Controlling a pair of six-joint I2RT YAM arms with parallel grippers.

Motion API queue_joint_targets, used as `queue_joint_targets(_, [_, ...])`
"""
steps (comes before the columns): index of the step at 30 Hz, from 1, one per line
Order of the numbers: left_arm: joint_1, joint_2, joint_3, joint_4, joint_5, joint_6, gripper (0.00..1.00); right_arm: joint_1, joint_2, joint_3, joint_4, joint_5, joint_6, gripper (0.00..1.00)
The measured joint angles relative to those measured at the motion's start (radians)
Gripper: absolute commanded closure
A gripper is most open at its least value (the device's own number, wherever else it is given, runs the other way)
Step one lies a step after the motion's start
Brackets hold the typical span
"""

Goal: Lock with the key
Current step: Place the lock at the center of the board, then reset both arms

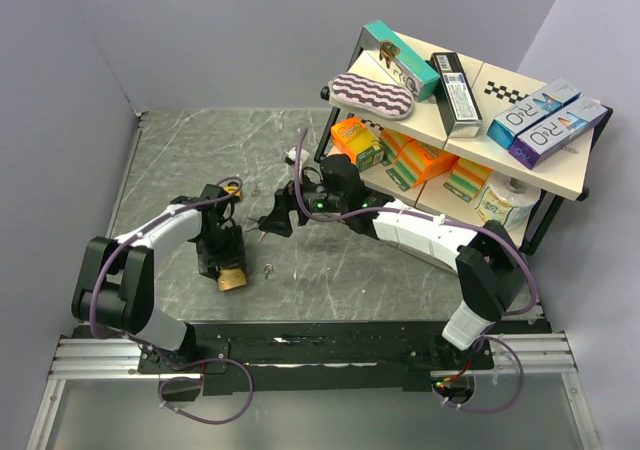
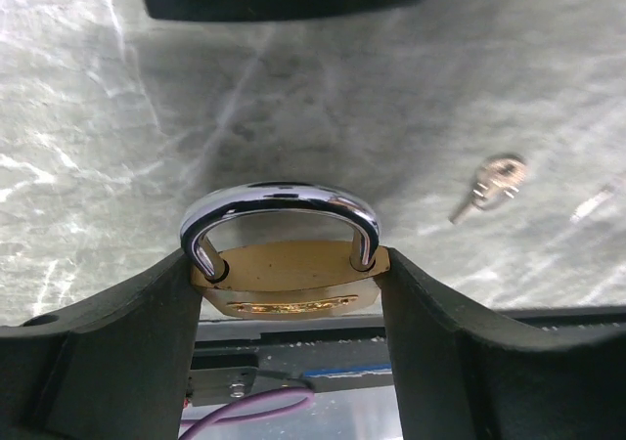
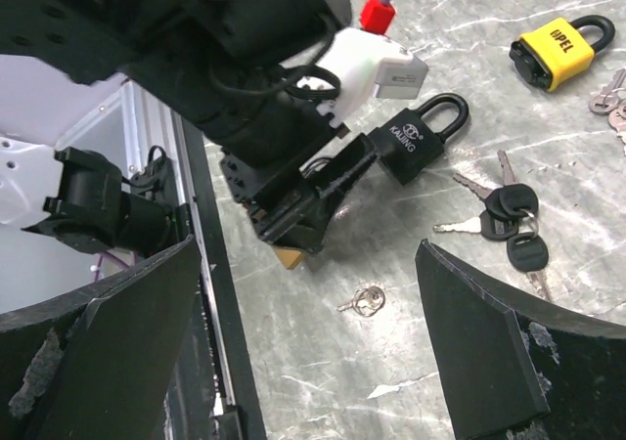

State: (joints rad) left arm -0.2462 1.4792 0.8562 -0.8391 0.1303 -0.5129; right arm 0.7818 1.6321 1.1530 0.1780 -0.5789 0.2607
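A brass padlock (image 2: 284, 282) with a silver shackle (image 2: 279, 198) is clamped between the fingers of my left gripper (image 2: 286, 264), the shackle pushed down into the body. In the top view, the left gripper (image 1: 226, 262) holds the padlock (image 1: 233, 279) low over the table near the front edge. A small silver key on a ring (image 3: 363, 301) lies loose on the table just right of the padlock; it also shows in the top view (image 1: 268, 267) and the left wrist view (image 2: 489, 185). My right gripper (image 3: 308, 269) is open and empty, above the key (image 1: 266, 220).
A black padlock (image 3: 416, 142), a yellow padlock (image 3: 556, 49) and a bunch of black-headed keys (image 3: 511, 215) lie further back on the marble table. A shelf (image 1: 470, 120) with boxes stands at the back right. The table's front rail (image 1: 300, 345) is close in front of the padlock.
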Motion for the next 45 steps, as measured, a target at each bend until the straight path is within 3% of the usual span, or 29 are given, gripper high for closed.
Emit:
queue_joint_targets(7, [-0.002, 0.088, 0.005, 0.005, -0.038, 0.018, 0.86, -0.008, 0.000, -0.010, 0.010, -0.024, 0.011, 0.01])
queue_joint_targets(10, [-0.005, 0.119, 0.028, -0.013, -0.039, 0.024, 0.75, -0.008, -0.001, -0.027, 0.017, -0.035, 0.013, 0.01])
queue_joint_targets(14, [-0.012, 0.122, 0.030, -0.016, -0.042, 0.031, 0.46, -0.010, -0.004, -0.046, 0.020, -0.044, 0.016, 0.01])
queue_joint_targets(19, [-0.016, 0.122, 0.030, -0.016, -0.049, 0.030, 0.33, -0.017, -0.017, -0.050, 0.021, -0.048, 0.016, 0.01])
queue_joint_targets(20, [-0.016, 0.121, 0.029, -0.016, -0.049, 0.029, 0.26, -0.018, -0.021, -0.050, 0.021, -0.050, 0.016, 0.01])
queue_joint_targets(27, [-0.017, 0.074, 0.025, 0.001, -0.040, 0.026, 0.14, -0.019, -0.042, -0.050, 0.023, -0.069, 0.018, 0.01])
queue_joint_targets(29, [-0.017, 0.035, 0.025, 0.005, -0.037, 0.026, 0.05, -0.019, -0.045, -0.050, 0.018, -0.076, 0.013, 0.01])
queue_joint_targets(31, [-0.017, -0.005, 0.025, 0.007, -0.032, 0.026, 0.01, -0.019, -0.050, -0.049, 0.008, -0.085, 0.005, 0.01])
queue_joint_targets(39, [0.011, -0.203, 0.092, -0.003, 0.056, 0.052, 0.04, -0.019, -0.150, -0.033, -0.101, -0.104, -0.077, 0.01])
queue_joint_targets(45, [0.214, -0.243, 0.233, 0.017, 0.270, 0.092, 0.04, -0.019, -0.285, -0.020, -0.208, -0.074, -0.176, 0.01])
